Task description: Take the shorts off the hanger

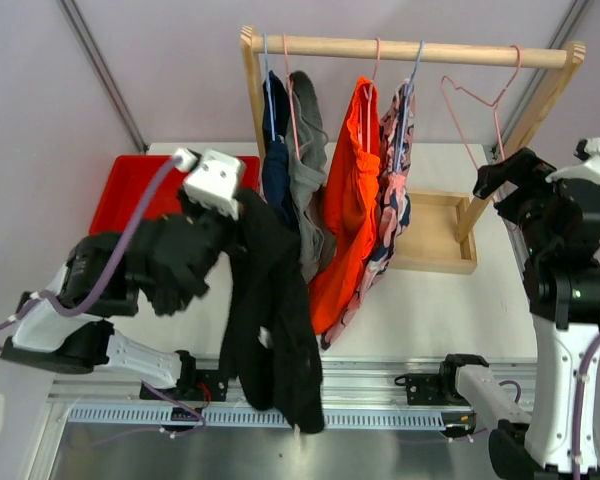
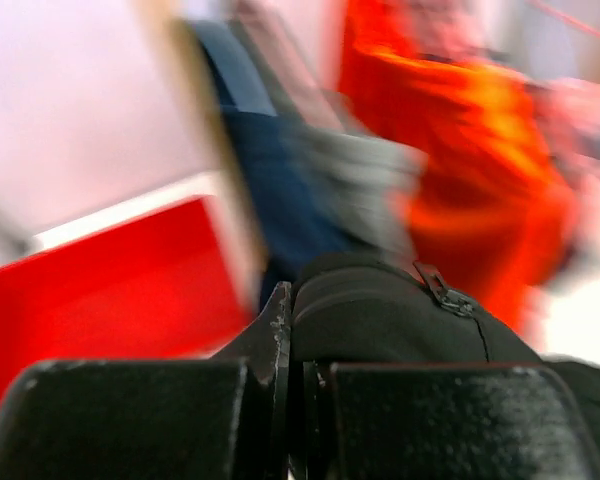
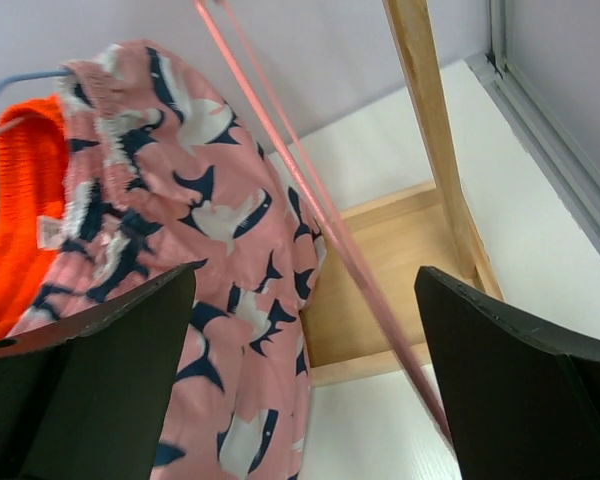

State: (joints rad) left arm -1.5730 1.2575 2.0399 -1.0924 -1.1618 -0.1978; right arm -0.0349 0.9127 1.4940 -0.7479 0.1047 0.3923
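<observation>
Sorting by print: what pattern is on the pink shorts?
Navy and white bird-like shapes on the pink shorts, clearest in the right wrist view.

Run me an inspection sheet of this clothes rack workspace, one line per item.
Surface: white table, with a wooden rack standing at the back.
Job's things: navy shorts, grey shorts, orange shorts and pink patterned shorts on hangers; black shorts held clear of the rail.
Clutter: red bin; one empty pink hanger.
Claws: left claw shut on black shorts; right claw open beside the empty hanger.
Cables: purple cable along left arm.
Surroundings: plain lilac walls.
</observation>
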